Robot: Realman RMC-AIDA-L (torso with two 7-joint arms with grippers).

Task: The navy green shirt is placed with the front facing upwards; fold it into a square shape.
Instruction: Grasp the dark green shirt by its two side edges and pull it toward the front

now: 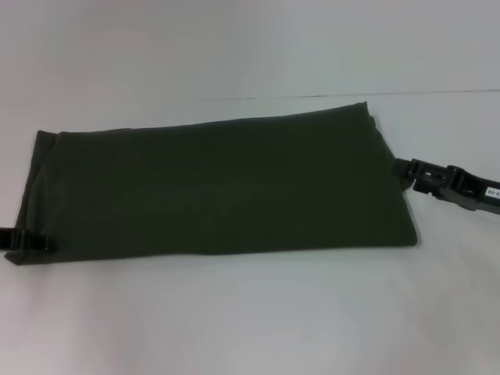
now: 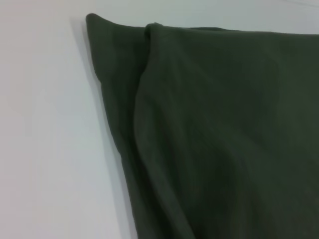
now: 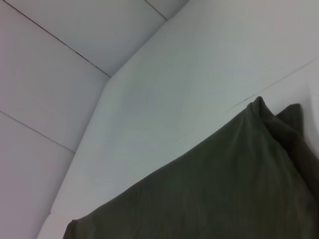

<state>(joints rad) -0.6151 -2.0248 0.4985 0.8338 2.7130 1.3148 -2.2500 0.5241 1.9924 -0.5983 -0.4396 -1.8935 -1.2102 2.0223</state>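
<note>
You see the shirt (image 1: 223, 187) folded into a long band across the table (image 1: 250, 312), left hand (image 1: 27, 241) and right hand (image 1: 406, 170) at its ends; whether either is clamped, you cannot tell.

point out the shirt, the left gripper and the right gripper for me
shirt (image 1: 226, 187): head view, middle of the folded green fabric.
left gripper (image 1: 35, 242): head view, black tip at the shirt's near left corner.
right gripper (image 1: 418, 172): head view, black tip at the shirt's right edge.
</note>
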